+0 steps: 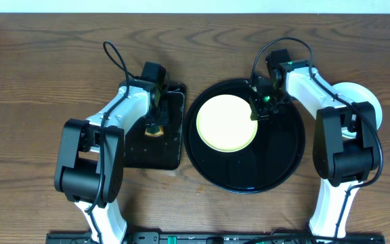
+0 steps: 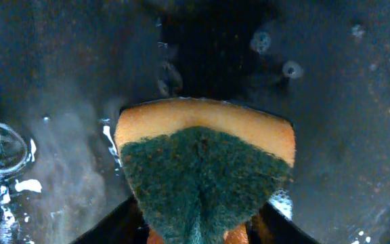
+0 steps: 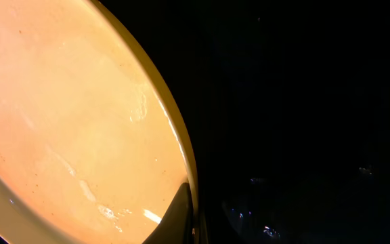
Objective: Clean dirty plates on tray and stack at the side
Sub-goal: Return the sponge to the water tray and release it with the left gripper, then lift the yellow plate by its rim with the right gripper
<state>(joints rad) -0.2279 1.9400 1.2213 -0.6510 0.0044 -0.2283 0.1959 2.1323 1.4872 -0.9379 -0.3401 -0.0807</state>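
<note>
A pale yellow plate (image 1: pixel 225 123) lies in the upper left part of the large round black tray (image 1: pixel 283 163). My right gripper (image 1: pixel 258 112) is at the plate's right rim. In the right wrist view the wet yellow plate (image 3: pixel 66 122) fills the left, the tray (image 3: pixel 303 102) is dark on the right, and my right gripper (image 3: pixel 193 203) is shut on the rim, one finger on the inner side. My left gripper (image 1: pixel 156 129) is partly open around a yellow sponge with a green scrub face (image 2: pixel 205 169). Pale plates (image 1: pixel 367 102) sit stacked at the far right.
A smaller black rectangular tray (image 1: pixel 171 152) lies left of the round tray, under the left gripper; its surface (image 2: pixel 59 81) is wet with foam and droplets. Both arm bases stand at the front edge of the wooden table.
</note>
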